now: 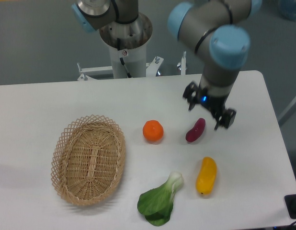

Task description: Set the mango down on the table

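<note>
The mango, a smooth elongated yellow-orange fruit, lies on the white table at the front right. My gripper hangs high above the table at the back right, well behind the mango and near the dark red-purple oblong item. Its two fingers stand apart and hold nothing.
A round orange sits mid-table. A woven wicker basket with nothing in it lies at the left. A green leafy vegetable lies at the front, left of the mango. The arm's base column stands behind the table's far edge.
</note>
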`<action>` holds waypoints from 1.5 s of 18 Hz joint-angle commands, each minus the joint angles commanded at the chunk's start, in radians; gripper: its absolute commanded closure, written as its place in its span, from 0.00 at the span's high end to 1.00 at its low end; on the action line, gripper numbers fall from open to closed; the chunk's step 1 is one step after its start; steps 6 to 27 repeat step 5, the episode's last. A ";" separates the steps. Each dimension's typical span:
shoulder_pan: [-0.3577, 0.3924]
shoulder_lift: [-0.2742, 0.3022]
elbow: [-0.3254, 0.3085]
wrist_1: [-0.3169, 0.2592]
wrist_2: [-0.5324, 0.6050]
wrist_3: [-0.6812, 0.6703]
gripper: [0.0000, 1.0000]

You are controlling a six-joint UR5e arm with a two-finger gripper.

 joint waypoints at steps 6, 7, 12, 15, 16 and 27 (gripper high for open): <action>0.046 0.026 -0.002 -0.009 -0.031 0.020 1.00; 0.046 0.026 -0.002 -0.009 -0.031 0.020 1.00; 0.046 0.026 -0.002 -0.009 -0.031 0.020 1.00; 0.046 0.026 -0.002 -0.009 -0.031 0.020 1.00; 0.046 0.026 -0.002 -0.009 -0.031 0.020 1.00; 0.046 0.026 -0.002 -0.009 -0.031 0.020 1.00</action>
